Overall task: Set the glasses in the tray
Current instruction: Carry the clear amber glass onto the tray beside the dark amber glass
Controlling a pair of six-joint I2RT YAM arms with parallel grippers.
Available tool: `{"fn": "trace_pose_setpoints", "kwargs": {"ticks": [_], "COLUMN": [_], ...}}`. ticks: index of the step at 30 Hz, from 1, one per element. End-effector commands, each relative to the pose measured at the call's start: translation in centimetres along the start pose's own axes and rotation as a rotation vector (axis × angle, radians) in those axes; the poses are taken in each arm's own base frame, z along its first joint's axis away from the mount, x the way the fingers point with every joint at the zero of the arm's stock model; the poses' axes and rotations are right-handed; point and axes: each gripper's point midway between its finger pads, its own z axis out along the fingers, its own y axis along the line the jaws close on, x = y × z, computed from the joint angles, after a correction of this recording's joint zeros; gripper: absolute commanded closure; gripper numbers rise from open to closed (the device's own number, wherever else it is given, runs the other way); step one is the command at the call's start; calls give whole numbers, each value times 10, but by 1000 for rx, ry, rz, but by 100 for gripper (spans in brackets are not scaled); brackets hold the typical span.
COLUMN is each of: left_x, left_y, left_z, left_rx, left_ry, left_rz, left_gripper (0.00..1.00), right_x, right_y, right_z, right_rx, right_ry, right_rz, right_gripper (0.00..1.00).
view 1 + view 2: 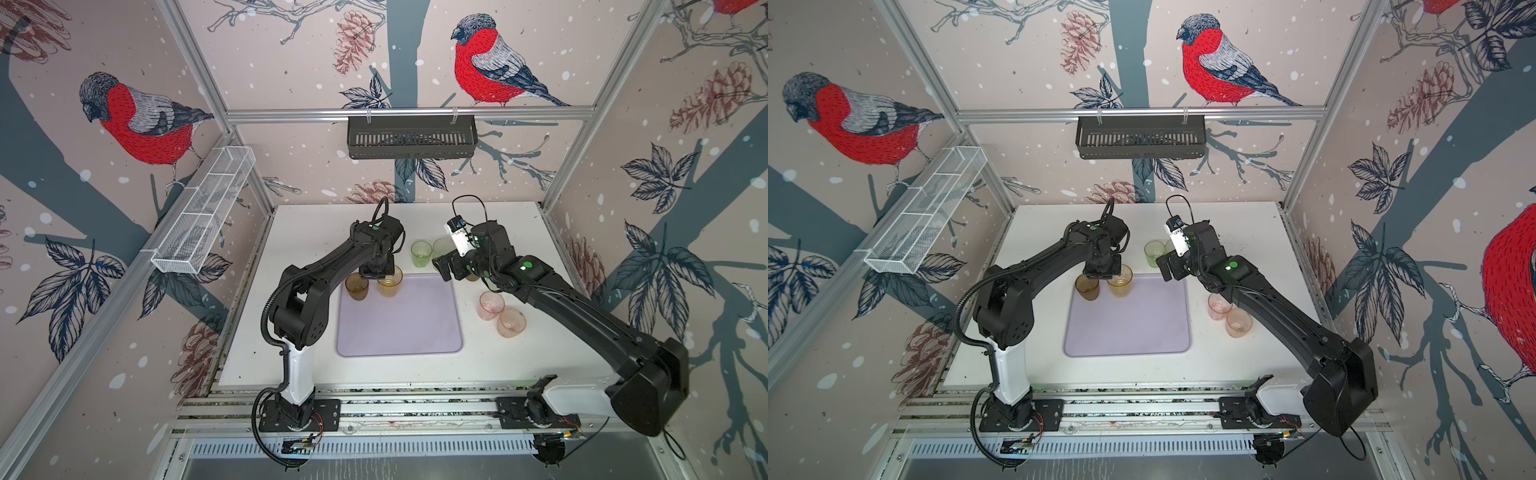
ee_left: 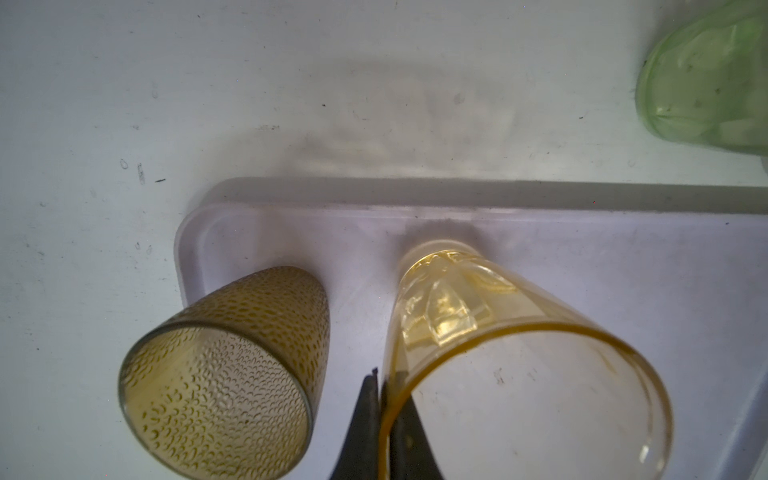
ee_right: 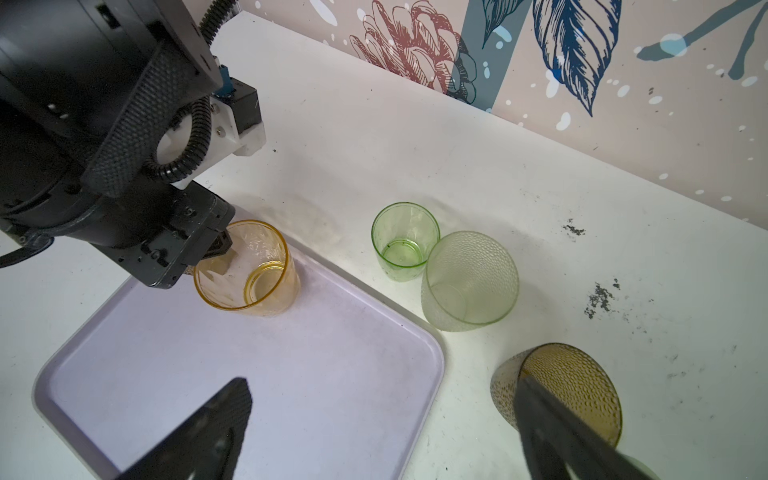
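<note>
The lilac tray [image 1: 399, 328] [image 1: 1127, 332] lies mid-table. My left gripper [image 2: 383, 399] [image 1: 376, 272] is shut on the rim wall of the amber glass [image 2: 449, 291] [image 1: 390, 286] [image 3: 249, 270], which stands upright at the tray's far edge. A brown dimpled glass [image 1: 357, 287] [image 2: 232, 374] stands in the tray's far left corner. My right gripper [image 3: 382, 384] [image 1: 442, 266] hangs open over the tray's far right corner. Another brown glass [image 3: 573, 382] stands on the table by one of its fingers. On the table stand three green glasses [image 3: 405, 241] [image 3: 469, 282] and two pink glasses [image 1: 491, 305] [image 1: 511, 322].
A black slotted basket [image 1: 411, 137] hangs on the back wall. A white mesh basket [image 1: 203, 216] hangs on the left wall. Both arms lean in over the tray's far edge, the right one reaching past the pink glasses.
</note>
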Motion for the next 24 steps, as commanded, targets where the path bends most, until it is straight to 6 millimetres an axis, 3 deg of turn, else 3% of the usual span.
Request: {"fn": "trace_pose_setpoints", "kwargs": {"ticks": [1,24], "left_x": [-2,3], "left_y": [3,8], "left_z": [-3,2], "left_rx": [-13,-32], "left_ry": [-20,-16], "left_rz": [-18,-40], "left_gripper": [100,100], "right_x": [-8,-9], "right_y": [1,2], "right_z": [-2,-1], "right_rx": [-6,-12], "right_ry": [-33,-33], "right_rz": [8,9], "right_gripper": [0,0]}}
